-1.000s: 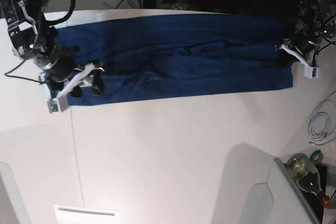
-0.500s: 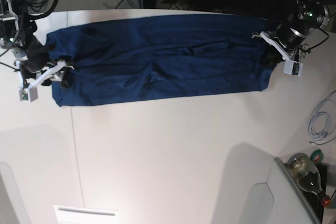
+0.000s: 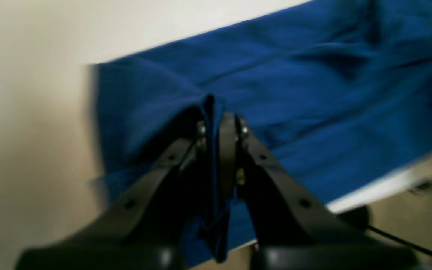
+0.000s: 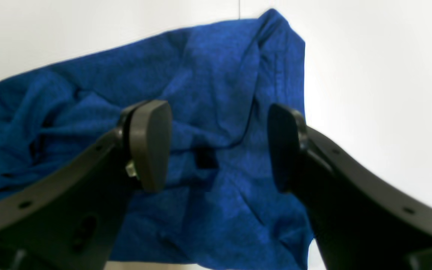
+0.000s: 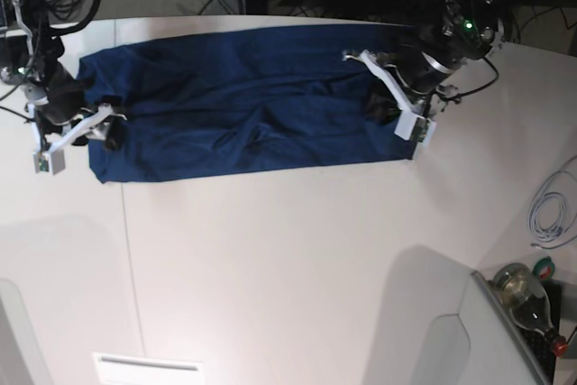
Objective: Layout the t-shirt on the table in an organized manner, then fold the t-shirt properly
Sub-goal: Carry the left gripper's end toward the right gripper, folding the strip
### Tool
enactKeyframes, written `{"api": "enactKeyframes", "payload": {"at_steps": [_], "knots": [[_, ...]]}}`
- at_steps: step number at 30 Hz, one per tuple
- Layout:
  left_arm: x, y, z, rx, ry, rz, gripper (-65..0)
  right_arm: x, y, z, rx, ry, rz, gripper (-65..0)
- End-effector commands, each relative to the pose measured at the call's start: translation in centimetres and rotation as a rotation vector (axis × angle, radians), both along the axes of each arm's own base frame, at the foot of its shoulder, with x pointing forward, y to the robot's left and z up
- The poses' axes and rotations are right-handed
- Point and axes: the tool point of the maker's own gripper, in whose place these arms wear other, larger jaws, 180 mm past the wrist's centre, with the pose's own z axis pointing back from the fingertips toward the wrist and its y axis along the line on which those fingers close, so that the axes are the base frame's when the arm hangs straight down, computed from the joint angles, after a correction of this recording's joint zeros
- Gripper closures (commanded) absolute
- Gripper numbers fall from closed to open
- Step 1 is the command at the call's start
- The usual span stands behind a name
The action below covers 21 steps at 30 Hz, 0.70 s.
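T-shirt (image 5: 243,101): one, navy, lying as a long wrinkled band across the far part of the white table (image 5: 297,259). Left gripper (image 3: 218,129) clenched on a pinch of fabric at one end. Right gripper (image 4: 219,146) released, fingers spread above the other end.

In front of the t-shirt (image 5: 243,105) the table (image 5: 288,268) lies bare and I can pass freely. At the near right corner a bottle (image 5: 527,299) and a coiled cable (image 5: 550,209) block.
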Motion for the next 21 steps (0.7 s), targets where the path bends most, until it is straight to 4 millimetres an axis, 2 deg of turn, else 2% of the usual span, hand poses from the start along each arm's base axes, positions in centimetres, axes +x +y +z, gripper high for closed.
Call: {"api": "enactKeyframes", "payload": {"at_steps": [1,5,9,15,21], "knots": [[1.4,-0.9,1.5,-0.026,-0.062,-0.008,0.0,0.9,-0.4,1.1,-0.007,-0.044,0.001,-37.7],[2.6,-3.4,1.1,-0.068,-0.055,-0.031,0.0,0.9,-0.5,1.1,-0.008,-0.045,0.0,-37.7],[3.6,-4.4,0.1,-0.102,-0.028,0.006,0.0,0.9,-0.5,1.1,-0.008,-0.045,0.0,-37.7],[3.6,-6.7,-1.3,-0.121,0.016,-0.051,0.0,0.9,-0.5,1.1,-0.008,-0.043,0.0,-37.7],[4.1,-7.2,-2.5,-0.13,0.048,-0.05,0.0,0.9,-0.5,1.1,-0.008,-0.045,0.0,-37.7]]}}
